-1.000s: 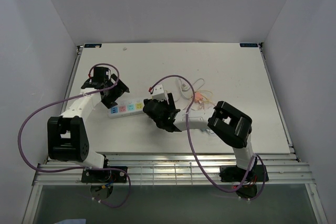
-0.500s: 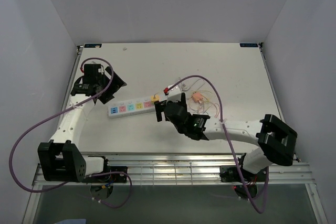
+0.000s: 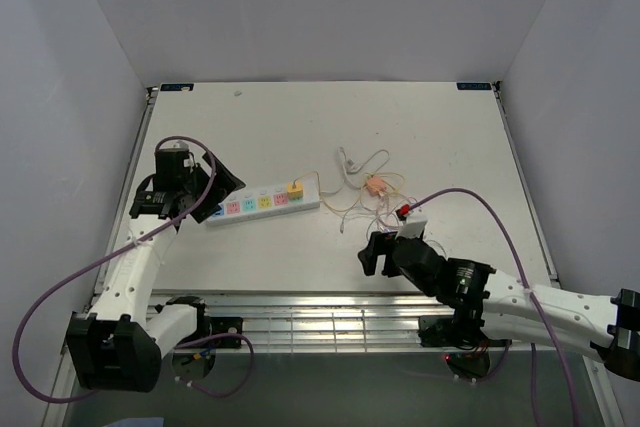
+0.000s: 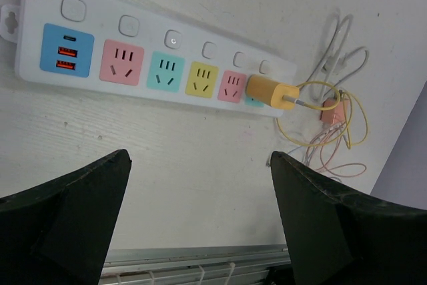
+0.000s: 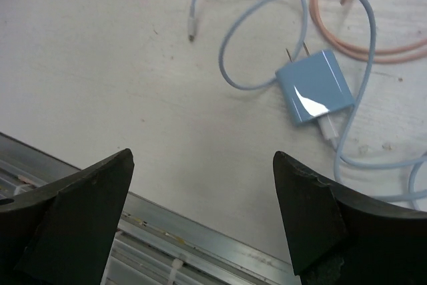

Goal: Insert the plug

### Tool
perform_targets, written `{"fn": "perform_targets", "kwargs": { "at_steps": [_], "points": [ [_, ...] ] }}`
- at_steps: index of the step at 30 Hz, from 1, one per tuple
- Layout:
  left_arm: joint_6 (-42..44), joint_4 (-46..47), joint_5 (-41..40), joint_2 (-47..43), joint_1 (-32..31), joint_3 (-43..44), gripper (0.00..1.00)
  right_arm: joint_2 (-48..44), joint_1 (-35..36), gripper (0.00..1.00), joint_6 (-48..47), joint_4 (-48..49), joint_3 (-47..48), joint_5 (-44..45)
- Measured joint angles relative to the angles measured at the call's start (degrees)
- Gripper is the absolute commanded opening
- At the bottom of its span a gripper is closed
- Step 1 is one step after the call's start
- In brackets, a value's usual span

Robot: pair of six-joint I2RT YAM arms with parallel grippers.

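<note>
My left fingers (image 4: 67,218) are spread wide with nothing between them, hanging over bare counter (image 4: 200,185) on the near side of the power strip (image 4: 133,65). From there they could press down on its USB end to steady it. My right fingers (image 5: 67,218) are just as wide apart and empty, low over the counter's near edge by the metal rail (image 5: 167,245), well apart from the strip.

The strip lies flat with its sockets facing up, so a plug can go straight down into it. The yellow plug (image 4: 267,90) sits in the end socket, farthest from the USB block. Its body looks flush with the strip's face, so I judge the insertion done. Its yellow cable (image 4: 353,125) runs off into the tangle beside the orange adapter (image 4: 331,110).

A blue charger (image 5: 315,86) lies loose ahead of my right fingers, prongs pointing away from me. Its pale cable (image 5: 267,5) loops around it and a pink cable (image 5: 347,38) passes just beyond it. If I had to lift it, I expect those loops would drag. Four coloured sockets are free
</note>
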Motion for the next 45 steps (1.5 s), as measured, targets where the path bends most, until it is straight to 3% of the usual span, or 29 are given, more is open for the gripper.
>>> {"fn": "perform_targets", "kwargs": {
  "at_steps": [3, 12, 20, 22, 24, 29, 30, 31, 32, 37, 45],
  "points": [
    [0.02, 0.26, 0.96, 1.09, -0.07, -0.59, 0.98, -1.18, 0.0, 0.9, 4.87, -4.11, -2.38, 0.04],
    [0.0, 1.97, 2.64, 1.53, -1.84, -1.14, 0.98, 7.06, -2.58, 0.9, 19.71, -11.26, -2.73, 1.92],
    [-0.02, 3.19, 2.45, 2.64, -5.9, -1.14, 0.98, -0.9, -10.12, 0.91, 24.33, -11.63, -6.08, 4.96],
    [-0.04, 3.21, 2.23, 2.73, -6.82, -1.14, 0.98, -1.9, -12.37, 0.95, 23.98, -10.99, -6.71, 5.03],
    [-0.15, 3.21, 1.81, 2.82, -7.56, -1.14, 0.98, -2.05, -14.19, 0.76, 23.19, -9.73, -7.28, 5.09],
    [-0.63, 3.21, 0.87, 3.85, -9.22, -1.14, 0.98, 0.63, -17.42, 0.71, 21.75, -5.05, -8.17, 5.09],
    [-0.68, 3.21, 0.72, 4.09, -9.49, -1.14, 0.98, 1.77, -17.94, 0.63, 21.29, -3.87, -8.2, 4.92],
    [-0.72, 3.19, 0.46, 4.24, -9.77, -1.14, 0.98, 3.1, -18.4, 0.46, 20.79, -2.51, -8.26, 4.81],
    [-0.76, 3.21, 0.35, 4.39, -10.01, -1.14, 0.98, 4.31, -18.78, 0.38, 20.11, -1.2, -8.35, 4.7],
    [-1.01, 3.19, -0.02, 4.44, -11.02, -1.14, 0.98, 7.72, -19.47, 0.08, 19.26, 2.86, -8.55, 5.81],
    [0.13, 3.26, 0.96, 4.57, -13.18, -1.14, 0.98, 7.8, -19.56, 0.08, 11.15, 5.16, -6.58, 8.11]
  ]
}}
